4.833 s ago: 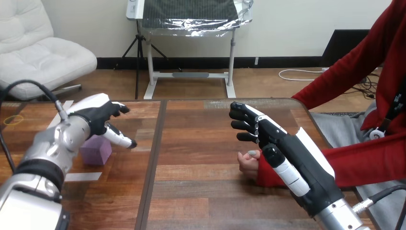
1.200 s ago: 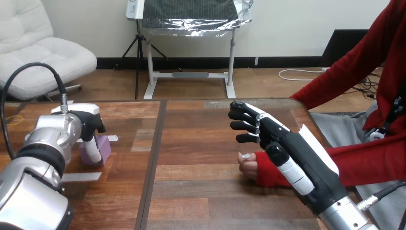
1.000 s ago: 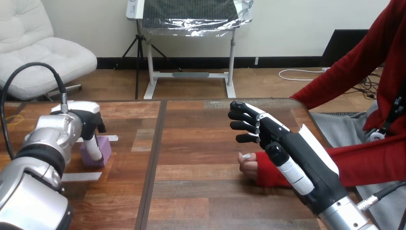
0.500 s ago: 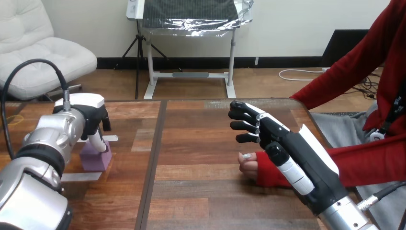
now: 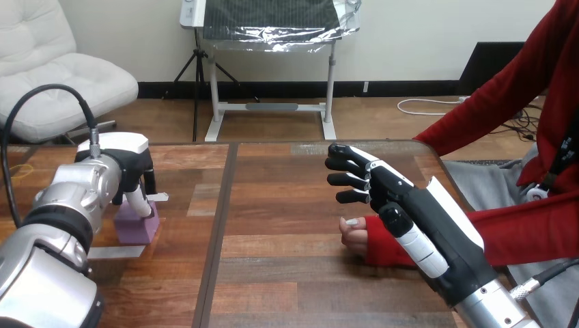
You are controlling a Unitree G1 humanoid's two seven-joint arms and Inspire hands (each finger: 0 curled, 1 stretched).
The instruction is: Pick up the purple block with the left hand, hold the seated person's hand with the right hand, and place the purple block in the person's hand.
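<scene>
Left hand fingers closing on purple block | right hand fingers spread — over person's hand

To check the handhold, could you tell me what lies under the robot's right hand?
The person's hand rests on the table beneath the right hand; only its front shows, the rest is covered, so contact cannot be judged.
</scene>
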